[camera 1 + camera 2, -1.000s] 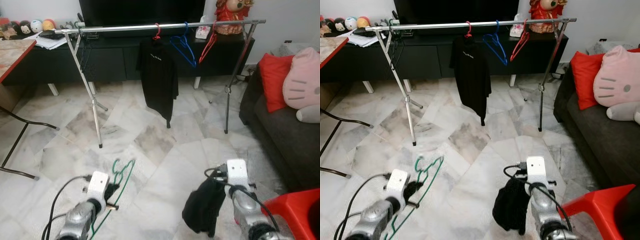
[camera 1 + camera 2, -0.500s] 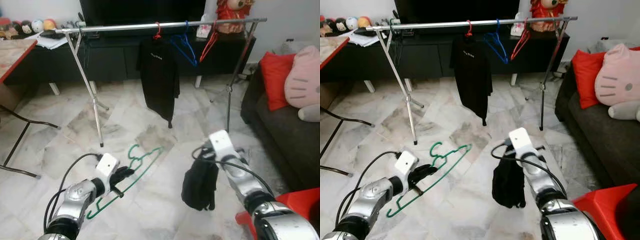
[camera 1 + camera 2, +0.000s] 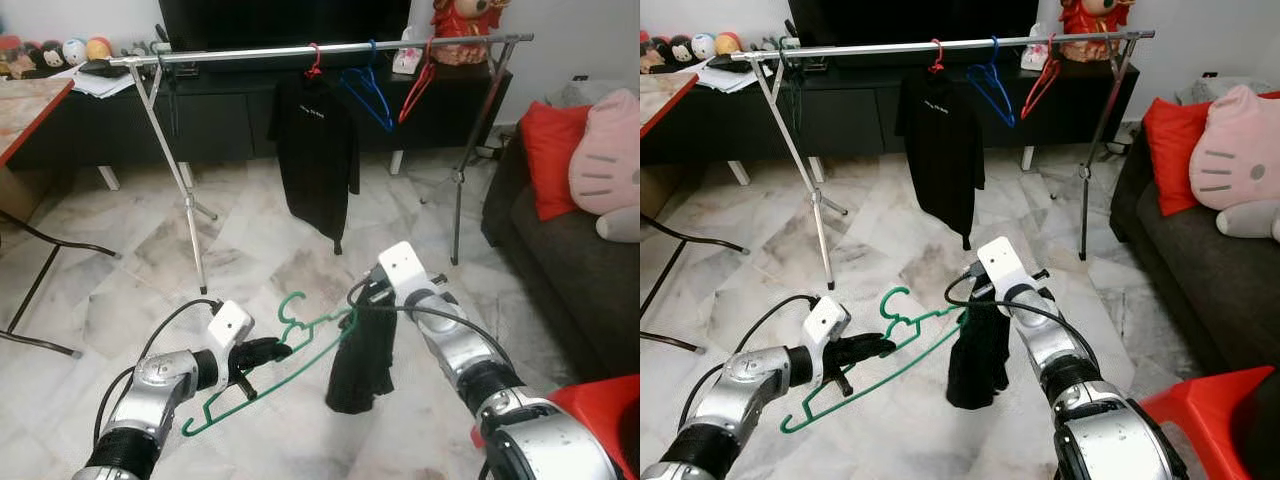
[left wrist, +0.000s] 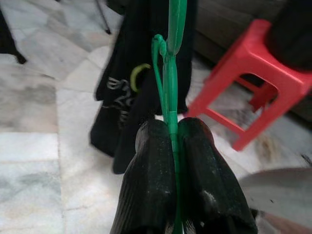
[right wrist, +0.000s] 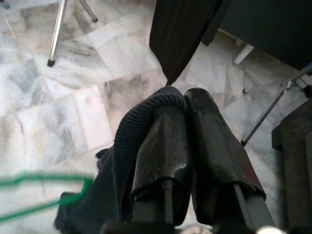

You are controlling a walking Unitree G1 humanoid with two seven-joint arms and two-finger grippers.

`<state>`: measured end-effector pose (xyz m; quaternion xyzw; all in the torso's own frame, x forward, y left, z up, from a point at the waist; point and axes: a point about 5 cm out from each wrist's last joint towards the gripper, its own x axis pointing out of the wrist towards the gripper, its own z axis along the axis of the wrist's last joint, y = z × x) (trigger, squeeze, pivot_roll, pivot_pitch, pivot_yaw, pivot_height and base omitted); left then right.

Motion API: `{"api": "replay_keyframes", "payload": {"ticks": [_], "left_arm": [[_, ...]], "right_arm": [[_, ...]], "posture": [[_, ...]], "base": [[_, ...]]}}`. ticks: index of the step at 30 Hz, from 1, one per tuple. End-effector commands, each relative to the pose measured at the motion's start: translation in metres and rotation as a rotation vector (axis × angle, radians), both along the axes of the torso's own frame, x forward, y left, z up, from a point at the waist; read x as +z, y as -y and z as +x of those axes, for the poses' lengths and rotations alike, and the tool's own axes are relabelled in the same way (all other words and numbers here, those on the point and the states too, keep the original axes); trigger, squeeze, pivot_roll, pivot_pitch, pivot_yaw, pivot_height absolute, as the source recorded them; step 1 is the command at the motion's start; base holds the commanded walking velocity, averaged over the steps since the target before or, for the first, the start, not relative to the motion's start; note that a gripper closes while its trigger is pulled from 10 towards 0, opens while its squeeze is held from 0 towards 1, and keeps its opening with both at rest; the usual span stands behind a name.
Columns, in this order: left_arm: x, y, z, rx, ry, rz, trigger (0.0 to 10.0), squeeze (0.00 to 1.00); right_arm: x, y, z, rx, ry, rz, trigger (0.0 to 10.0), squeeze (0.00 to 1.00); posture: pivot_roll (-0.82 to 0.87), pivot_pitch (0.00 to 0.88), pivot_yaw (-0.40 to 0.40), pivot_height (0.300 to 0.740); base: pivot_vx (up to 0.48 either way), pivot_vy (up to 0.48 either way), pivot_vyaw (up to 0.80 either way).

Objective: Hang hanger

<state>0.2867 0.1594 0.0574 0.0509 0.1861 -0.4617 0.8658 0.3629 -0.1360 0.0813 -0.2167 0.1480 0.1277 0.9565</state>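
- Left gripper at lower left of the head view, pinching green hanger; in the left wrist view fingers pressed together on the thin green wire
- Green hanger held above marble floor, slanting from lower left up toward centre of frame, hook uppermost; far end touching or just beside black garment
- Right gripper at centre of frame, clamped on the top of the black garment, cloth hanging limp below it, clear of the floor; in the right wrist view fingers closed with dark ribbed fabric bunched over one of them
- Silver clothes rail across upper part of frame on two metal stands; black shirt hanging at its middle from a red hanger; blue hanger and another red hanger to the right of it, both bare
- Dark TV cabinet behind the rail along top of frame
- Dark sofa at right edge with red cushion and pink plush pillow; red plastic stool at lower right corner
- Desk with red edge at upper left, its black legs below
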Motion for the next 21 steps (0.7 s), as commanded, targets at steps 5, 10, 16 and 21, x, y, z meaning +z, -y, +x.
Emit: {"api": "replay_keyframes", "payload": {"ticks": [5, 10, 16, 21], "left_arm": [[0.003, -0.004, -0.012, -0.138, -0.054, 0.066, 10.0, 0.00], [0.006, -0.005, -0.016, -0.194, -0.097, 0.080, 10.0, 0.00], [0.009, -0.003, -0.026, -0.263, -0.180, 0.050, 10.0, 0.00], [0.013, -0.002, -0.027, -0.280, -0.185, 0.032, 10.0, 0.00]], "right_arm": [[0.009, 0.005, 0.006, -0.049, 0.019, -0.013, 10.0, 0.00], [0.012, 0.005, 0.007, -0.060, 0.023, -0.012, 10.0, 0.00], [0.014, -0.003, 0.008, -0.054, 0.025, -0.001, 10.0, 0.00], [0.015, -0.007, 0.009, -0.046, 0.026, 0.004, 10.0, 0.00]], "posture": [[-0.02, 0.000, 0.015, 0.740], [-0.02, 0.000, 0.018, 0.740], [-0.02, 0.001, 0.021, 0.740], [-0.02, 0.000, 0.021, 0.740]], "base": [[0.000, 0.000, 0.00], [0.000, 0.000, 0.00], [0.000, 0.000, 0.00], [0.000, 0.000, 0.00]]}}
